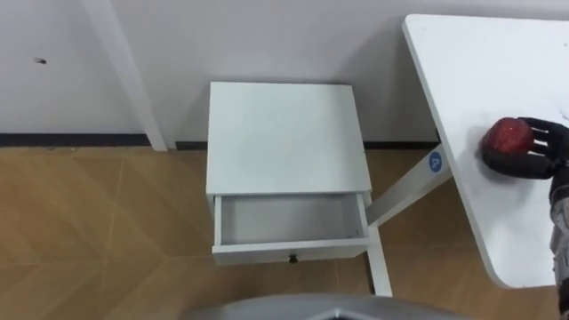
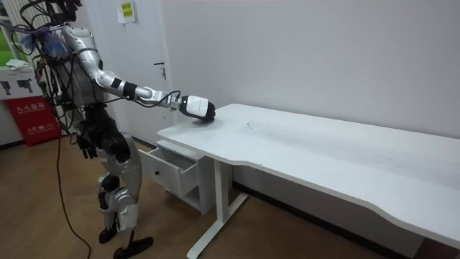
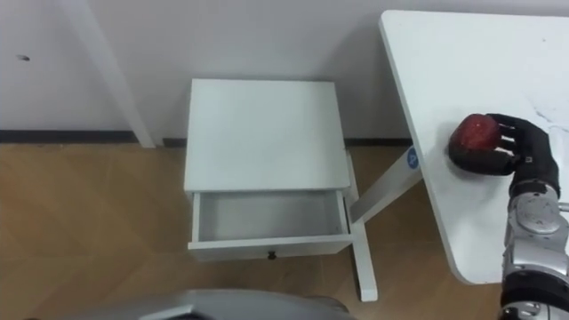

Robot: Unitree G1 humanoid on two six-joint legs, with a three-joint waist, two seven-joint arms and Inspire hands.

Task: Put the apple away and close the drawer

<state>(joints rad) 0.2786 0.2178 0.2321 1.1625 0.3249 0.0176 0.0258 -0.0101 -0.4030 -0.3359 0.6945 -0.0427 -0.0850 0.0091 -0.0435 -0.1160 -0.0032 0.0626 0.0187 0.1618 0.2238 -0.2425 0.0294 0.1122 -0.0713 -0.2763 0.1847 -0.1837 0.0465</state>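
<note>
Right hand (image 1: 544, 149) is down on the table (image 1: 480, 80), near its edge, with the dark fingers curled round the apple (image 1: 507, 135). It's still closing on it, the grip not yet complete. The apple is red and sits right on the white tabletop inside that grip, with its top and one side showing above the fingers.

Off to the left of the table is the cabinet (image 1: 280, 133), white and low, backed up against the wall (image 1: 267, 36). Its drawer (image 1: 289, 252) is pulled out toward the robot, so you can see the bare white bottom. There's a small dark knob (image 1: 292, 259) in the middle of the front panel. The apple is well apart from the drawer, up on the table and over to the right of it.

A slanted white table leg (image 1: 409, 187) with a round blue sticker (image 1: 435, 161) runs down between the cabinet and the table edge. The floor (image 1: 98, 231) is wood.

From the room view, the robot stands upright by the cabinet at the table's end, with its right arm stretched out over the table corner. The left hand (image 2: 85, 148) hangs down by its hip.
</note>
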